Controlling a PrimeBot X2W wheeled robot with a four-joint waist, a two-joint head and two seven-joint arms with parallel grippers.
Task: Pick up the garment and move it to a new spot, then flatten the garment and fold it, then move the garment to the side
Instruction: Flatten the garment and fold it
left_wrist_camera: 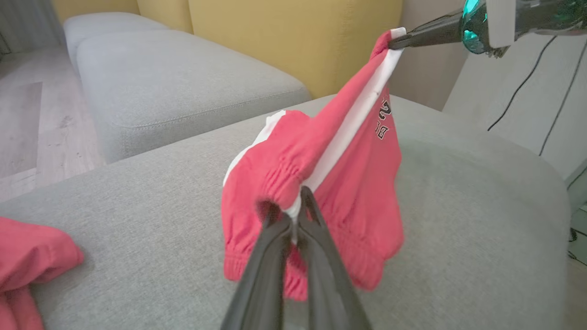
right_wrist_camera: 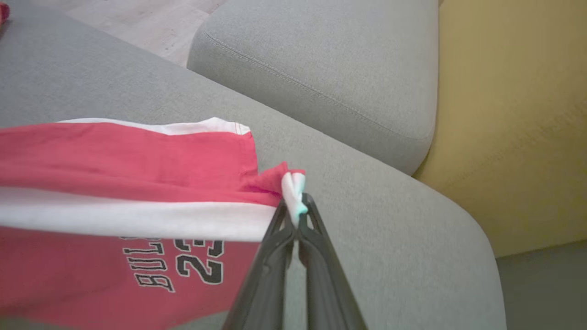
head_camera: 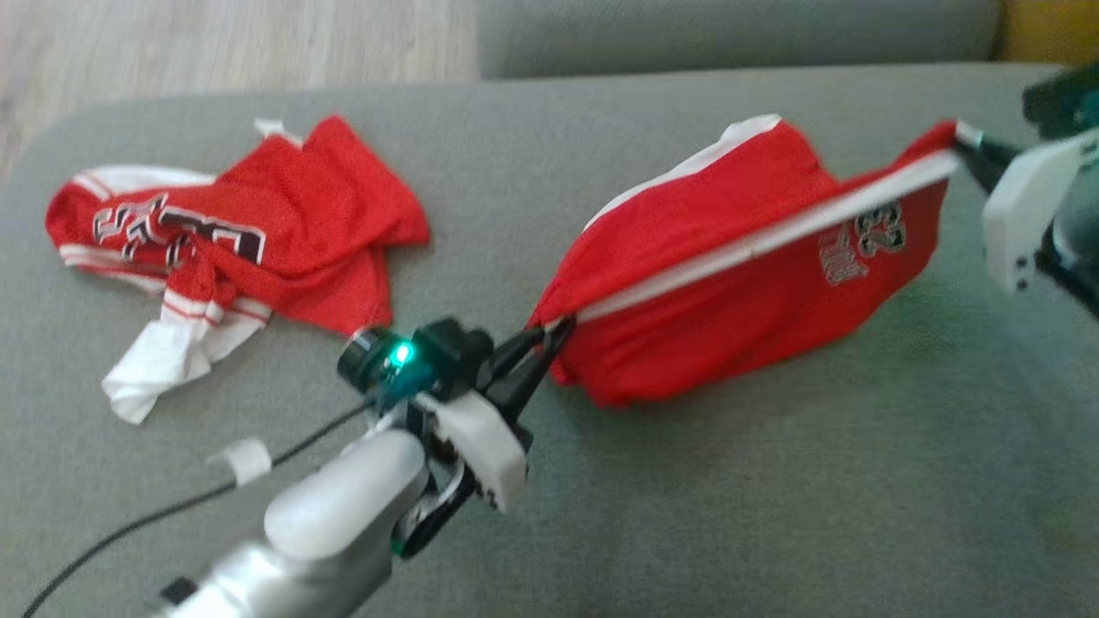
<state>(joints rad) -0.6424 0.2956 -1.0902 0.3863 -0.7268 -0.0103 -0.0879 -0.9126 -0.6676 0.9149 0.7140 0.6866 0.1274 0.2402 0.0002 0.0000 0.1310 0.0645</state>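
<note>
The garment (head_camera: 730, 292) is a pair of red shorts with a white side stripe and a printed number. It hangs stretched between both grippers above the grey cushion (head_camera: 773, 481), its lower edge near or on the fabric. My left gripper (head_camera: 549, 339) is shut on the waistband corner (left_wrist_camera: 293, 206). My right gripper (head_camera: 966, 146) is shut on the opposite corner of the garment (right_wrist_camera: 137, 183), pinching a bit of white trim (right_wrist_camera: 293, 192). The left wrist view also catches the right gripper (left_wrist_camera: 396, 41) at the top right, holding the garment (left_wrist_camera: 330, 183).
A second red garment, a jersey (head_camera: 232, 249) with white trim, lies crumpled at the cushion's left (left_wrist_camera: 27, 266). Another grey cushion (left_wrist_camera: 174, 87) and a yellow backrest (right_wrist_camera: 513, 123) lie beyond. A black cable (head_camera: 172, 506) trails from my left arm.
</note>
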